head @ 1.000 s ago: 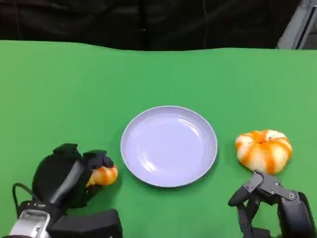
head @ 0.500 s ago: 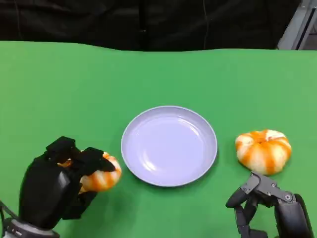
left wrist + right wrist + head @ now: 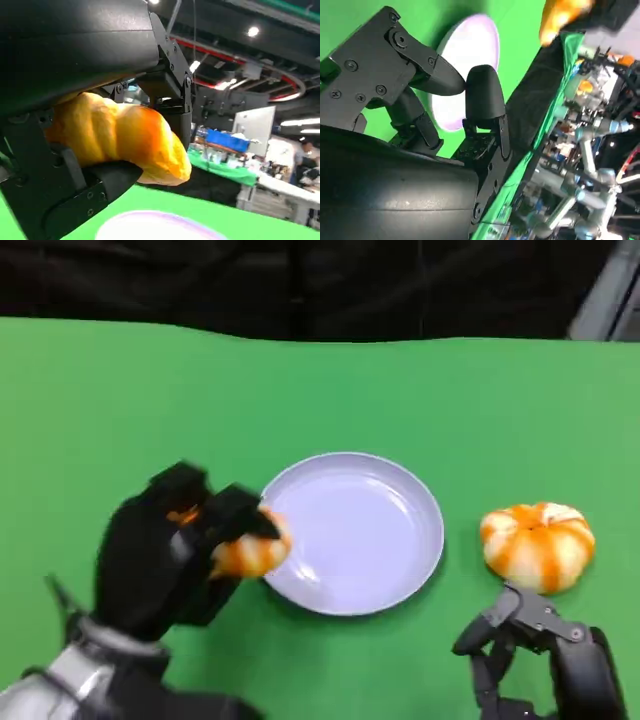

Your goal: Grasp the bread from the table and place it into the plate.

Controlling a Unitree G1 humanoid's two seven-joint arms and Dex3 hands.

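Where a green cloth covers the desk [image 3: 120,400] against a dark backdrop, one round, glossy lavender plate [image 3: 352,533] mid-desk. Two ridged orange-and-white breads: one bread [image 3: 250,552] lifted over the plate's left rim, gripped by left hand [image 3: 175,555]. Other bread [image 3: 538,545] near the desk's right edge, just beyond right hand [image 3: 535,650], fingers nearly closed, grasping nothing.

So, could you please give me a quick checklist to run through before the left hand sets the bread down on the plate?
1. Bread held in left hand: ok.
2. Bread lifted off the table: ok.
3. Plate free to receive it: ok.
4. Bread fully over the plate: not ok, it is at the near-left rim.
5. Right hand away from the plate: ok.
6. Second bread away from the plate: ok.
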